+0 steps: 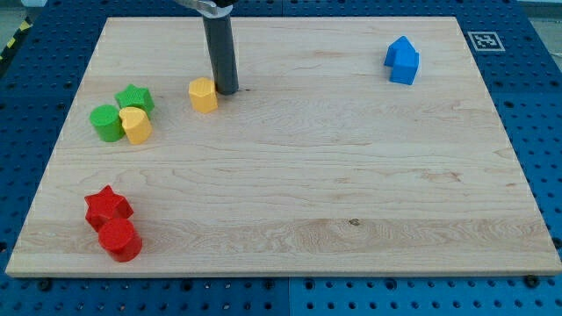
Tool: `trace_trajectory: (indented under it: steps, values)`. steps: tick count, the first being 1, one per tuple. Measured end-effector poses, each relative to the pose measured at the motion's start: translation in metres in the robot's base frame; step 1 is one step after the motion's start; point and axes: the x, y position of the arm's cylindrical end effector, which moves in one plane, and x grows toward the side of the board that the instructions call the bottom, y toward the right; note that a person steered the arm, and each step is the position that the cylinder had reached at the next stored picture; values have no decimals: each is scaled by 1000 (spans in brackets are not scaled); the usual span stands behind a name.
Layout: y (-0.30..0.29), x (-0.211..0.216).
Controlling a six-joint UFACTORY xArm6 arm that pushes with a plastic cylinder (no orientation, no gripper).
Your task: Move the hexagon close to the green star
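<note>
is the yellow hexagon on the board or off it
On the board: the yellow hexagon sits on the wooden board, my tip at its right side.

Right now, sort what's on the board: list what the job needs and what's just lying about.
Job: yellow hexagon, green star, my tip just right of the hexagon.
Lying about: green cylinder, yellow block, red star, red cylinder, blue block.
</note>
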Motion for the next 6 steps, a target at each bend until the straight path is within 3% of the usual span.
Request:
trace_trajectory:
  steps: [6]
  values:
    - [-58,13]
